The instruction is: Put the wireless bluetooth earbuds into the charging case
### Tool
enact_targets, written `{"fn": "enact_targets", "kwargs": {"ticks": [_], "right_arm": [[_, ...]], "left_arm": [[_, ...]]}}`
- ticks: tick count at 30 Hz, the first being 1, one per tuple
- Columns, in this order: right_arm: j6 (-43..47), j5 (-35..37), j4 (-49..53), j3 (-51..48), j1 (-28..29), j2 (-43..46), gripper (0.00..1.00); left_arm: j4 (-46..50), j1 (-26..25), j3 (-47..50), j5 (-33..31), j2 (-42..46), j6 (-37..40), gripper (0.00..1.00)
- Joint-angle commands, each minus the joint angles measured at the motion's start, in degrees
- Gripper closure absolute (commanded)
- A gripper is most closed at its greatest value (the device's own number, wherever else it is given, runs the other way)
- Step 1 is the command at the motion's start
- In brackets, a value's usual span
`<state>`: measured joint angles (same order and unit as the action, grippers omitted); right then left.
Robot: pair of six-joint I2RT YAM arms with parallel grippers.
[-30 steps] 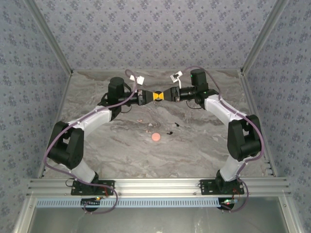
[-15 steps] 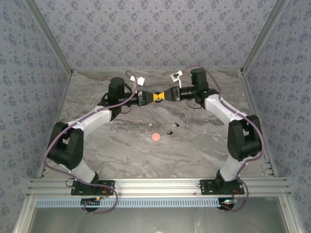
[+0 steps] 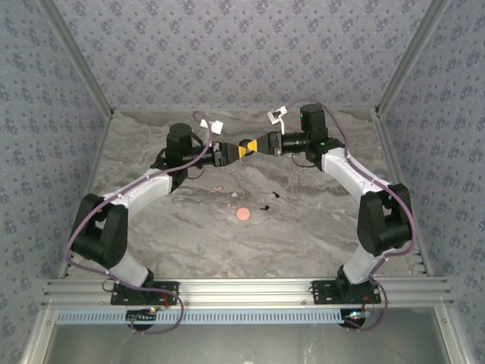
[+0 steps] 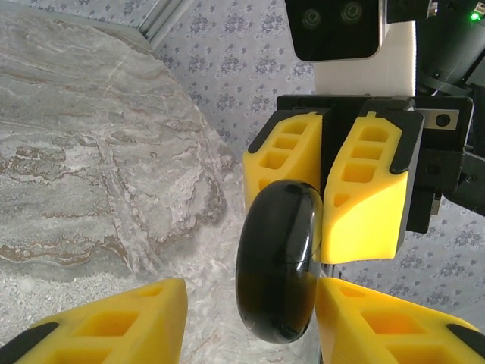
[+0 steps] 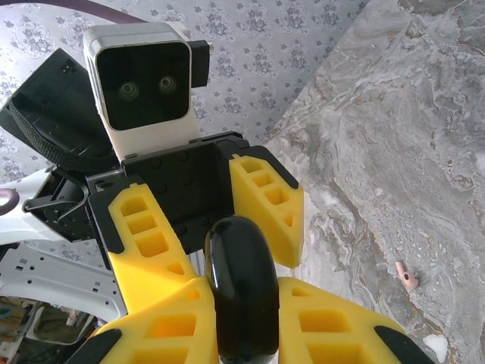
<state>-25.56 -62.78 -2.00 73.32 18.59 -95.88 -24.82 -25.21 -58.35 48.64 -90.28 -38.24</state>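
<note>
A grey marbled table (image 3: pixel 189 227) is enclosed by walls (image 3: pixel 227 53) papered in blue-grey floral print and edged by aluminium framing (image 3: pixel 250 288).

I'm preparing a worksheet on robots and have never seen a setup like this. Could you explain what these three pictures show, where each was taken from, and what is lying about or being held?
This is a robot with two arms bolted at the near edge of a marble-patterned table. The wide picture comes from a fixed camera above and behind the arms. The other two come from a small camera on each wrist, looking along that arm's yellow fingers. The arms meet in the air near the back. The right gripper is shut on a glossy black puck, probably the charging case. The left gripper stands open around it. On the table lie a pink disc and two tiny black earbuds.
</note>
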Motion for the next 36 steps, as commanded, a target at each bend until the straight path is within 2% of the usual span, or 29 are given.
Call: {"fn": "enact_targets", "kwargs": {"ticks": [1, 15, 23, 27, 36], "right_arm": [[-1.54, -0.63, -2.39, 0.12, 0.26, 2.18, 0.81], [-1.44, -1.11, -2.44, 0.03, 1.38, 2.18, 0.81], [-0.48, -1.3, -1.28, 0.04, 1.7, 2.44, 0.8], [1.87, -0.3, 1.81, 0.29, 1.78, 3.18, 0.75], [9.89, 6.9, 13.76, 1.64, 1.45, 7.23, 0.59]], "left_arm": [[-3.72, -0.45, 0.26, 0.33, 1.13, -1.2, 0.52], [-5.0, -1.37, 0.05, 0.15, 0.89, -1.92, 0.53], [-5.0, -1.5, 0.29, -0.1, 0.97, -1.84, 0.69], [-3.6, -1.51, 0.1, -0.39, 1.42, -0.75, 0.77], [3.9, -1.51, -1.91, -2.53, 2.67, 5.94, 0.73]]}}
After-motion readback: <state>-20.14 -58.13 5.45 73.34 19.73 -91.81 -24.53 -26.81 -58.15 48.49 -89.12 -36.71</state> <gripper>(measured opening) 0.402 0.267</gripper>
